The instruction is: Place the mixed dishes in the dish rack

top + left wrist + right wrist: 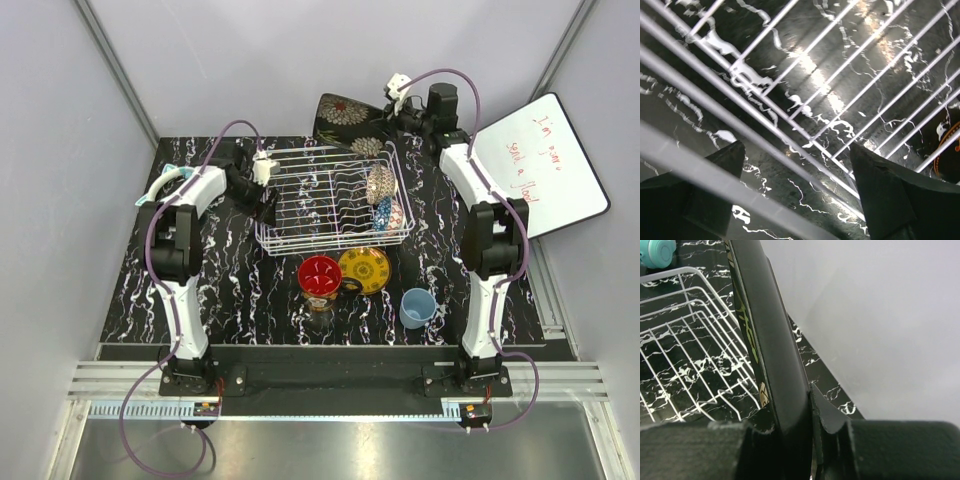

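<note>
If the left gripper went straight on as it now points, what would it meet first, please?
The left gripper would probably meet the white wires of the dish rack first; they cross directly ahead of its open fingers.

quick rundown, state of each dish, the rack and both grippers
right gripper: shut on square dark floral plate, held on edge
left gripper: open at dish rack's left edge
brown-mesh bowl: in rack
blue patterned bowl: in rack
red bowl: on table
yellow patterned plate: on table
light-blue cup: on table
</note>
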